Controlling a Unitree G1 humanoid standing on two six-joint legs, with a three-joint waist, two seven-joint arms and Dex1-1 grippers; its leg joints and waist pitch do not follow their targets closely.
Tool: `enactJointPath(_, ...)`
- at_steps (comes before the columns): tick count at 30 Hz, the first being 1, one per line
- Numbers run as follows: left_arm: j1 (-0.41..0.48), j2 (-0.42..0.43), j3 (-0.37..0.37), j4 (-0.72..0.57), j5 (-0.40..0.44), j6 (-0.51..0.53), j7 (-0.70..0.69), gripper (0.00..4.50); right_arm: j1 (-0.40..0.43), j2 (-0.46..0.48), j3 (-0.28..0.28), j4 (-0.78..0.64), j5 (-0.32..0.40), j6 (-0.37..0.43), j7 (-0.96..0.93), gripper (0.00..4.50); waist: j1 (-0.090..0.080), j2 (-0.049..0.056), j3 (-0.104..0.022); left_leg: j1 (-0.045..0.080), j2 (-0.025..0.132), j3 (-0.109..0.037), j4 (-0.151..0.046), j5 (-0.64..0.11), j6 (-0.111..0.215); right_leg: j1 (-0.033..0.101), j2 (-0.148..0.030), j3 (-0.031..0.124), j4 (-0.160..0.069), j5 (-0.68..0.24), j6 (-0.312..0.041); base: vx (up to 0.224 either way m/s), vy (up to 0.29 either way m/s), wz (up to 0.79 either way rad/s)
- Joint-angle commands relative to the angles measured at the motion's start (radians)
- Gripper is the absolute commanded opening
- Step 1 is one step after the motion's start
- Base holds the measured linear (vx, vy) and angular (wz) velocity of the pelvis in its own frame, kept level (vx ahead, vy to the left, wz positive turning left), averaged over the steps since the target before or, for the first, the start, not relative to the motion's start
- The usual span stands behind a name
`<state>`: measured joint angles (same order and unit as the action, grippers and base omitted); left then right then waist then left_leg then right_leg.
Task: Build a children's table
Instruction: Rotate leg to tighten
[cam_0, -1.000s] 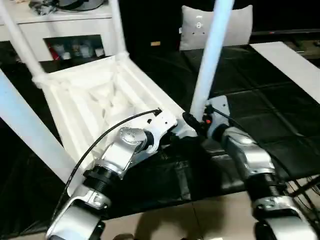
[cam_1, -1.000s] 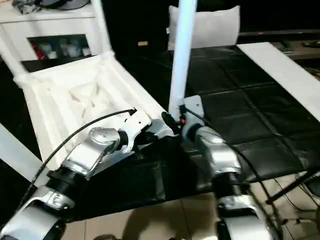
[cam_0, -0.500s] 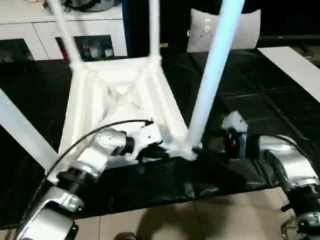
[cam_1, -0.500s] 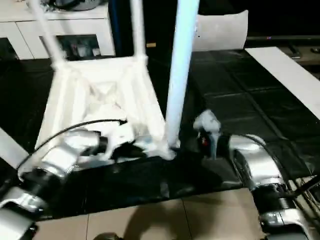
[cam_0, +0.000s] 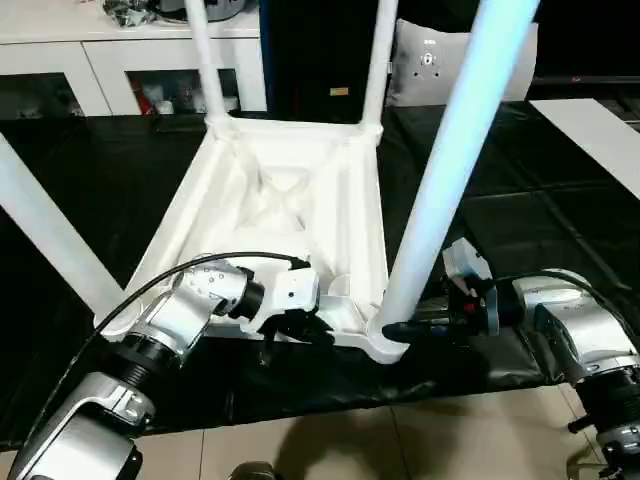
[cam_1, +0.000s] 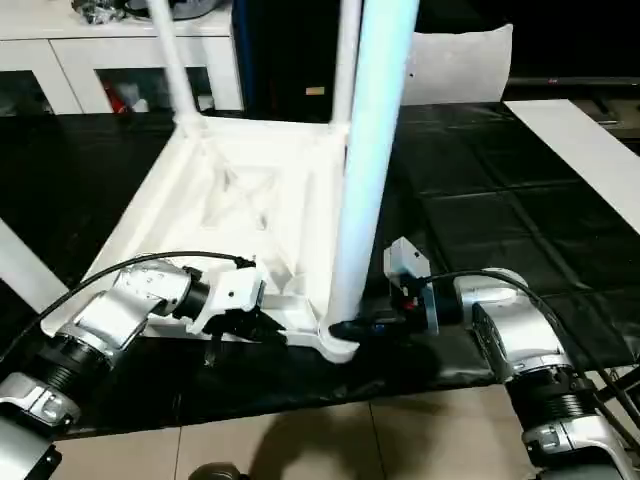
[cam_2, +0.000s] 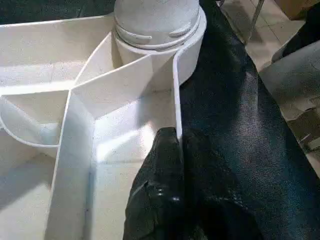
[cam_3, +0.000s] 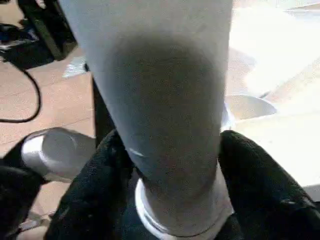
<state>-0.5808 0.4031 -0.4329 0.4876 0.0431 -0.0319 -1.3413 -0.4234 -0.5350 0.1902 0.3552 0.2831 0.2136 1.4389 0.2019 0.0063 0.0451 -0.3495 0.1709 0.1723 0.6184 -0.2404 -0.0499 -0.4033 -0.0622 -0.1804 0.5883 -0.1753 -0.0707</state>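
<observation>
Left pincer (cam_2: 172, 150) is clenched on the thin near rim of the white table top (cam_0: 290, 190), one black finger (cam_2: 160, 170) inside the wall and the other outside it, just beside the near corner socket (cam_0: 385, 340). Right pincer (cam_3: 170, 165) straddles the leg (cam_0: 450, 170) that stands in that socket, its two black fingers (cam_3: 95, 185) on either side of the tube low down, right above the socket's collar; whether they press the tube or merely flank it I cannot tell. The table top lies upside down, ribbed underside up, on the black-covered counter (cam_0: 540, 220), its near corner socket at the counter's front edge. Beyond that socket, two more legs (cam_0: 205, 60) rise from the far corners of the top, and a fourth leg (cam_0: 50, 240) slants up on the left pincer's side. Behind the counter, past the far corners, stands a white cabinet (cam_0: 110, 60), and a pale cushion (cam_0: 440, 70) sits to its right.
</observation>
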Motion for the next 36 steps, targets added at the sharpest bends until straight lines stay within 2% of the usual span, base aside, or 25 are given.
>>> enactJointPath(1,-0.006,-0.002,-0.039,-0.004,0.012,-0.025,-0.04,0.0,-0.001,-0.017,0.008,-0.02,0.014,0.014,0.026,2.47,-0.004,-0.015,-0.075,-0.006,0.075,-0.027,-0.06,0.029,0.107,0.072,-0.117,0.084,-0.079,-0.29,0.055,0.0,0.0,0.0)
enactJointPath(7,-0.007,-0.003,-0.035,0.002,0.005,-0.02,-0.049,0.0,0.007,-0.017,0.008,-0.029,0.025,0.043,0.042,2.07,-0.003,-0.015,-0.076,-0.005,0.075,-0.027,-0.06,0.036,0.105,0.071,-0.118,0.083,-0.077,-0.276,0.05,0.0,0.0,0.0)
enactJointPath(11,-0.003,-0.019,-0.015,-0.013,-0.014,0.054,-0.026,0.0,0.02,0.012,-0.011,-0.058,0.051,0.092,-0.011,2.02,-0.003,-0.015,-0.076,-0.005,0.077,-0.027,-0.061,0.038,0.101,0.072,-0.117,0.084,-0.078,-0.283,0.057,0.0,0.0,0.0)
enactJointPath(12,-0.004,-0.03,-0.004,-0.019,-0.02,0.085,-0.004,0.0,0.017,0.033,-0.021,-0.059,0.048,0.111,-0.063,2.02,-0.005,-0.012,-0.075,-0.004,0.078,-0.027,-0.061,0.036,0.097,0.071,-0.118,0.084,-0.079,-0.285,0.053,0.0,0.0,0.0)
enactJointPath(14,-0.006,-0.04,0.004,-0.023,-0.023,0.11,0.017,0.0,0.011,0.053,-0.032,-0.056,0.043,0.128,-0.11,2.01,-0.011,-0.015,-0.071,-0.003,0.071,-0.025,-0.064,0.009,0.083,0.072,-0.118,0.08,-0.09,-0.339,0.064,0.0,0.0,0.0)
enactJointPath(15,-0.011,-0.06,0.017,-0.033,-0.022,0.169,0.064,0.0,-0.009,0.097,-0.054,-0.034,0.027,0.153,-0.216,2.01,-0.013,-0.011,-0.071,-0.002,0.07,-0.024,-0.065,0.001,0.078,0.07,-0.118,0.08,-0.091,-0.353,0.062,0.0,0.0,0.0)
enactJointPath(17,-0.019,-0.087,0.034,-0.041,-0.021,0.232,0.125,0.0,-0.035,0.147,-0.076,0.003,-0.005,0.167,-0.346,2.0,-0.018,-0.012,-0.065,0.002,0.065,-0.024,-0.068,-0.021,0.057,0.069,-0.116,0.074,-0.107,-0.414,0.079,0.0,0.0,0.0)
enactJointPath(18,-0.023,-0.1,0.042,-0.04,-0.019,0.252,0.153,0.0,-0.046,0.165,-0.082,0.019,-0.02,0.172,-0.398,2.0,-0.027,-0.011,-0.065,0.0,0.064,-0.025,-0.068,-0.034,0.041,0.071,-0.116,0.069,-0.108,-0.438,0.089,0.0,0.0,0.0)
enactJointPath(20,-0.032,-0.136,0.065,-0.037,-0.016,0.297,0.229,0.0,-0.074,0.211,-0.102,0.06,-0.058,0.196,-0.537,2.0,-0.058,-0.011,-0.063,0.002,0.059,-0.028,-0.067,-0.067,0.026,0.077,-0.113,0.054,-0.126,-0.478,0.122,-0.027,0.007,-0.06)
enactJointPath(21,-0.039,-0.169,0.081,-0.028,-0.006,0.325,0.3,0.0,-0.094,0.244,-0.118,0.084,-0.087,0.213,-0.645,2.0,-0.066,-0.008,-0.065,0.003,0.063,-0.03,-0.069,-0.065,0.025,0.078,-0.113,0.054,-0.125,-0.467,0.118,0.0,0.0,0.0)
enactJointPath(22,-0.043,-0.207,0.096,-0.02,0.002,0.357,0.371,0.0,-0.111,0.283,-0.141,0.106,-0.102,0.234,-0.755,1.99,-0.082,-0.009,-0.065,-0.007,0.066,-0.034,-0.068,-0.069,0.028,0.085,-0.114,0.048,-0.127,-0.45,0.12,0.0,0.0,0.0)
enactJointPath(23,-0.043,-0.213,0.099,-0.019,0.002,0.361,0.383,0.0,-0.113,0.289,-0.144,0.109,-0.104,0.237,-0.771,1.99,-0.093,-0.005,-0.066,0.003,0.069,-0.035,-0.069,-0.072,0.028,0.078,-0.117,0.052,-0.13,-0.434,0.107,0.0,0.0,0.0)
enactJointPath(24,-0.047,-0.264,0.124,-0.008,0.007,0.401,0.475,0.0,-0.128,0.337,-0.172,0.129,-0.11,0.254,-0.884,1.99,-0.099,-0.001,-0.067,0.002,0.068,-0.035,-0.068,-0.07,0.028,0.079,-0.119,0.054,-0.126,-0.421,0.094,0.0,0.0,0.0)
enactJointPath(25,-0.047,-0.28,0.131,-0.007,0.008,0.415,0.502,0.0,-0.131,0.351,-0.181,0.134,-0.11,0.259,-0.915,1.99,-0.108,-0.004,-0.068,0.002,0.069,-0.035,-0.069,-0.06,0.03,0.079,-0.12,0.058,-0.124,-0.398,0.067,0.0,0.0,0.0)
enactJointPath(26,-0.046,-0.29,0.132,-0.011,0.013,0.426,0.517,0.0,-0.132,0.364,-0.187,0.135,-0.112,0.26,-0.932,1.99,-0.107,-0.006,-0.069,0.0,0.066,-0.035,-0.069,-0.043,0.042,0.082,-0.122,0.064,-0.117,-0.376,0.056,0.0,0.0,0.0)
enactJointPath(28,-0.045,-0.312,0.134,-0.012,0.025,0.43,0.55,0.0,-0.13,0.389,-0.194,0.137,-0.11,0.227,-0.945,1.99,-0.103,-0.006,-0.071,0.006,0.067,-0.03,-0.069,-0.028,0.061,0.075,-0.123,0.075,-0.111,-0.344,0.032,0.0,0.0,0.0)
enactJointPath(29,-0.045,-0.312,0.134,-0.012,0.025,0.43,0.55,0.0,-0.13,0.389,-0.194,0.137,-0.11,0.227,-0.945,2.32,-0.101,-0.007,-0.07,0.006,0.066,-0.029,-0.069,-0.025,0.066,0.074,-0.123,0.077,-0.109,-0.339,0.026,0.0,0.0,0.0)
enactJointPath(30,-0.04,-0.317,0.127,-0.017,0.033,0.42,0.551,0.0,-0.121,0.4,-0.187,0.133,-0.114,0.183,-0.934,2.67,-0.096,-0.007,-0.071,0.003,0.064,-0.029,-0.069,-0.005,0.078,0.076,-0.122,0.082,-0.1,-0.317,0.014,0.0,0.0,0.0)
enactJointPath(31,-0.037,-0.31,0.123,-0.022,0.035,0.413,0.544,0.0,-0.115,0.399,-0.185,0.126,-0.113,0.174,-0.923,2.67,-0.094,-0.005,-0.072,0.002,0.066,-0.029,-0.068,0.003,0.082,0.078,-0.124,0.084,-0.098,-0.308,0.012,0.0,0.0,0.0)
enactJointPath(32,-0.034,-0.303,0.12,-0.026,0.036,0.405,0.537,0.0,-0.109,0.395,-0.184,0.121,-0.11,0.169,-0.912,2.67,-0.087,-0.003,-0.078,-0.001,0.068,-0.032,-0.066,0.036,0.094,0.082,-0.124,0.086,-0.088,-0.26,0.007,0.0,0.0,0.0)
enactJointPath(34,-0.028,-0.291,0.118,-0.033,0.037,0.398,0.527,0.0,-0.1,0.386,-0.185,0.11,-0.105,0.16,-0.895,2.72,-0.081,-0.003,-0.083,-0.004,0.073,-0.034,-0.062,0.088,0.112,0.081,-0.124,0.089,-0.072,-0.175,-0.013,0.0,0.0,0.0)
enactJointPath(36,-0.023,-0.268,0.113,-0.036,0.037,0.373,0.502,0.0,-0.086,0.356,-0.178,0.093,-0.099,0.146,-0.845,3.06,-0.075,-0.003,-0.085,-0.008,0.078,-0.035,-0.057,0.131,0.139,0.077,-0.124,0.091,-0.055,-0.084,-0.042,0.0,0.0,0.0)
